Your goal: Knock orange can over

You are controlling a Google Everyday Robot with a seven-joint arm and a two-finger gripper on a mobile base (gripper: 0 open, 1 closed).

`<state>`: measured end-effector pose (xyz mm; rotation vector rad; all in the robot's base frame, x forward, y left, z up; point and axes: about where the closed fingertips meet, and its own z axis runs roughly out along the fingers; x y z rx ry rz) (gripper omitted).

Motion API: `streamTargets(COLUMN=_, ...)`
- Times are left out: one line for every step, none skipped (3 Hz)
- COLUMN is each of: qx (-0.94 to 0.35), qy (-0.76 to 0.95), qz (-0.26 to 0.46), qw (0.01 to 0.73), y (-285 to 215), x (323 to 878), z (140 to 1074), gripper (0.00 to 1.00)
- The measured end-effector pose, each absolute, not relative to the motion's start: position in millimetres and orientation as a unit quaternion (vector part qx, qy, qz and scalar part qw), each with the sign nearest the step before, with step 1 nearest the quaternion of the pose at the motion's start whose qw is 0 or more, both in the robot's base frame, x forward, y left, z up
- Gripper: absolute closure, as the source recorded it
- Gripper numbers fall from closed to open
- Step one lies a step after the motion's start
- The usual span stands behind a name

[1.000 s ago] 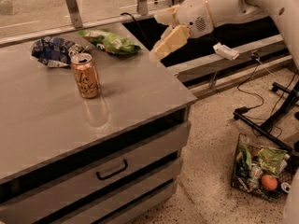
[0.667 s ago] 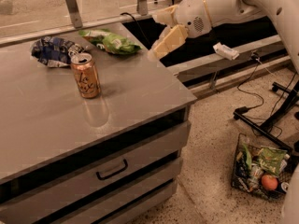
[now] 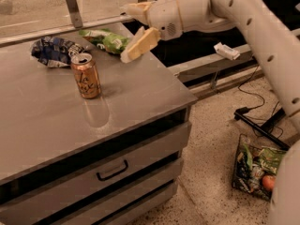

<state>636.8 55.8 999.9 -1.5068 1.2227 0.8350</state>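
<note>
— How many cans?
— One orange can [image 3: 86,76]. Two crumpled bags: a blue-and-white chip bag [image 3: 54,50] and a green snack bag [image 3: 104,39].
— Grippers?
— One gripper [image 3: 126,32], above the counter's [image 3: 47,121] far edge. Drawers [image 3: 140,156], perhaps three; hard to tell.

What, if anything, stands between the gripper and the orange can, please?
Nothing visible does. The gripper hovers open over the back right of the cabinet top, and bare surface lies between it and the upright orange can. The green snack bag lies just behind that line, close by the gripper.
</note>
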Motion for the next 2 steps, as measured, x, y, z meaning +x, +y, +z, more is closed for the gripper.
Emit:
streamTargets(qx=-0.635, qy=0.465, qz=0.362, qw=0.5, y=95, x=633, z=994, gripper=0.0)
streamTargets(qx=-0.645, qy=0.443, qz=0.388, qw=0.487, y=132, x=629, z=981, gripper=0.0)
